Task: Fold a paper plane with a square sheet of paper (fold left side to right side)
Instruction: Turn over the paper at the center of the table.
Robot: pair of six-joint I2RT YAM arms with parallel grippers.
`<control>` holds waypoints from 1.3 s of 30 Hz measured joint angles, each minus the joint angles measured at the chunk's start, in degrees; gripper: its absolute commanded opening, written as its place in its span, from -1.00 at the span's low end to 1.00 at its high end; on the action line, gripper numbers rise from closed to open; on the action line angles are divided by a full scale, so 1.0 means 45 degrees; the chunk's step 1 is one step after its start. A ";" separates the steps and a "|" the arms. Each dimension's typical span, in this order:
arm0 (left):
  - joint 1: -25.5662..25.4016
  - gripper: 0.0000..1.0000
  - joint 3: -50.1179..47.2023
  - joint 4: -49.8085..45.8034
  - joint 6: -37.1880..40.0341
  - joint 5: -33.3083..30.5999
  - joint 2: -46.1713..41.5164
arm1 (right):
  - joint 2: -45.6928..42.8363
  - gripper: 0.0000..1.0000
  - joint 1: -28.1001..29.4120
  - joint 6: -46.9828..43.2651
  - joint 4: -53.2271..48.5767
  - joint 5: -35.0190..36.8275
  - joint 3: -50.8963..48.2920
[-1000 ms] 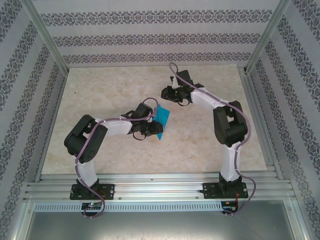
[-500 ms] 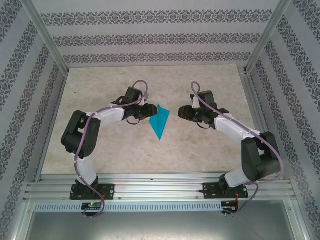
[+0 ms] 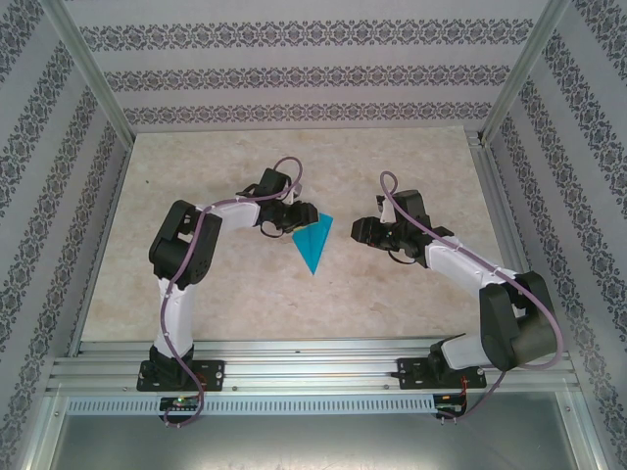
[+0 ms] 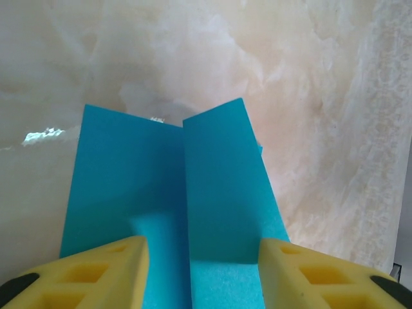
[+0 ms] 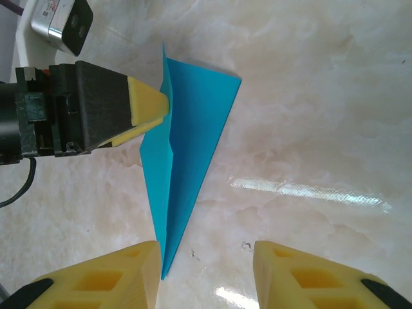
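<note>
The teal-blue square sheet of paper [image 3: 313, 245] is no longer square. It lies flat on the cream marble-patterned desk [image 3: 216, 294], about midway between the two arms, as a narrow pointed triangle. Its tip points toward the arm bases and its wide end points away. From the left wrist camera the paper [image 4: 154, 174] shows a centre crease with two flaps meeting along it, and the right-hand flap sits a little proud of the other. I'd say the nose folds are done. What looks to be left is the fold of the left side over onto the right, and then the wings, because it does not read as a finished dart yet.

The left end effector [image 3: 294, 219] is at the wide end's left edge. Its yellow fingers [image 4: 103, 270] are spread apart over the paper and released, clamping nothing. The right end effector [image 3: 361, 231] hangs just to the right of the sheet without touching it. It is also released, and in its own view the paper's tip [image 5: 164, 267] lies just beside one finger [image 5: 112, 283].

Around the desk are patterned walls [image 3: 294, 78] and aluminium frame rails [image 3: 313, 367], all well apart from the work. As I see it, the only things in the way are the two end effectors themselves, which are close together at such a slim piece, and the looping purple cables [image 3: 289, 166] on the wrists.
</note>
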 measured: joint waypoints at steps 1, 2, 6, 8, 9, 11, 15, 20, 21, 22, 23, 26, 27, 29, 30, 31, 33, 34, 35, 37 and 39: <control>0.0000 -0.06 0.0083 -0.0005 0.0005 0.0010 0.0044 | 0.0000 -0.15 0.0000 0.0024 0.0010 0.0000 -0.0005; 0.0000 -0.06 0.0151 -0.0005 0.0005 0.0039 0.0083 | 0.0000 -0.15 0.0000 0.0063 0.0010 0.0000 -0.0010; 0.0000 -0.08 0.0495 0.0000 0.0005 0.0160 0.0321 | -0.0063 -0.16 0.0000 0.0165 0.0087 -0.0005 -0.0092; 0.0000 -0.09 0.0627 0.0005 0.0000 0.0214 0.0471 | -0.0117 -0.15 0.0000 0.0199 0.0117 -0.0010 -0.0136; 0.0000 -0.11 0.0661 0.0005 0.0000 0.0243 0.0525 | -0.0141 -0.15 0.0000 0.0204 0.0141 -0.0015 -0.0155; 0.0000 -0.18 0.0753 0.0034 -0.0010 0.0325 0.0656 | -0.0204 -0.15 0.0000 0.0209 0.0189 -0.0063 -0.0214; 0.0000 -0.43 0.0787 0.0257 -0.0092 0.0544 0.0763 | -0.0214 -0.14 0.0000 0.0379 0.0520 -0.0350 -0.0427; 0.0000 -0.74 0.0792 0.0699 -0.0131 0.0962 0.0787 | -0.0214 -0.14 0.0019 0.1035 0.1549 -0.0918 -0.1112; 0.0000 -0.77 0.0792 0.0811 -0.0121 0.1030 0.0787 | -0.0214 -0.13 0.0024 0.1127 0.1710 -0.0981 -0.1209; 0.0000 -0.79 0.0792 0.0903 -0.0136 0.1112 0.0787 | -0.0214 -0.13 0.0029 0.1234 0.1851 -0.1073 -0.1307; 0.0000 -0.82 0.0792 0.1010 -0.0151 0.1171 0.0787 | -0.0214 -0.12 0.0029 0.1316 0.2021 -0.1141 -0.1394; 0.0000 -0.92 0.0763 0.1137 -0.0121 0.1243 0.0753 | -0.0233 -0.07 0.0024 0.1647 0.2628 -0.1365 -0.1656; 0.0000 -0.94 0.0680 0.1219 -0.0107 0.1239 0.0690 | -0.0257 -0.04 0.0024 0.1758 0.2827 -0.1433 -0.1744; 0.0000 -0.97 0.0282 0.1462 -0.0097 0.1239 0.0296 | -0.0359 0.06 0.0024 0.2278 0.3585 -0.1656 -0.2030; 0.0000 -0.98 0.0053 0.1564 -0.0102 0.1243 0.0034 | -0.0423 0.11 0.0029 0.2409 0.3891 -0.1724 -0.2152; 0.0000 -0.99 -0.0204 0.1705 -0.0107 0.1248 -0.0335 | -0.0525 0.18 0.0034 0.2725 0.4381 -0.1841 -0.2322; 0.0000 -0.99 -0.0593 0.1909 -0.0117 0.1263 -0.1263 | -0.0763 0.34 0.0112 0.3274 0.5246 -0.2059 -0.2603; 0.0000 -0.99 -0.0690 0.1996 -0.0151 0.1292 -0.1773 | -0.0894 0.43 0.0185 0.3541 0.5673 -0.2132 -0.2705; 0.0000 -1.00 -0.0724 0.2127 -0.0160 0.1287 -0.2365 | -0.1039 0.53 0.0238 0.3808 0.6135 -0.2259 -0.2764; 0.0000 -1.00 -0.0724 0.2453 -0.0204 0.1282 -0.3390 | -0.1331 0.78 0.0393 0.4226 0.7048 -0.2395 -0.2798; 0.0000 -1.00 -0.0724 0.2803 -0.0291 0.1234 -0.4371 | -0.1705 0.95 0.0597 0.4430 0.7825 -0.2409 -0.2822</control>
